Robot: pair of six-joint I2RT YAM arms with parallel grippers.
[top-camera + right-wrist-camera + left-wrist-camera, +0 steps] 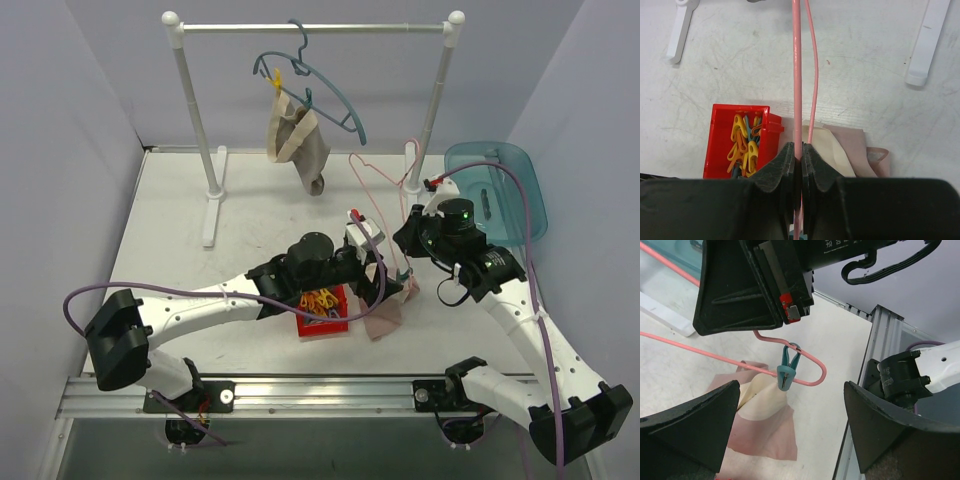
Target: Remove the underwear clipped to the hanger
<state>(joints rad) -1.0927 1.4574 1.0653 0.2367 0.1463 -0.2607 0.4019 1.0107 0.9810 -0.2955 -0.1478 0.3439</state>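
Underwear [765, 425]: pink and cream cloth, hanging from one teal clip [787, 371]; lower part hangs free above the table [180, 230], just beside the red bin [715, 145].
Hanger [715, 356]: thin pink wire, held low over the table; the clip sits near its bent end.
Right gripper [796, 155]: jaws pinched tight on the hanger wire, nothing else between them.
Left gripper [792, 387]: jaws spread wide and empty; the clip and hanger end sit in the gap, touching neither finger.
Red bin: loose yellow, orange and blue clips inside.
Step (judged): lining up to squeeze the teal clip open; the cloth is not yet free.
Risk 1: the fingers close on the wire or the clip's biting end instead of its handles, so the clip never opens and the hanger just gets shoved.
Risk 2: the wire is thin and held at one spot; a sideways push could twist it in the right grip and swing the clip out of the gap.
Risk 3: pulling before the clip opens drags the cloth, hanger and all.
Risk 4: the sprung clip could pop off and land away from the bin.
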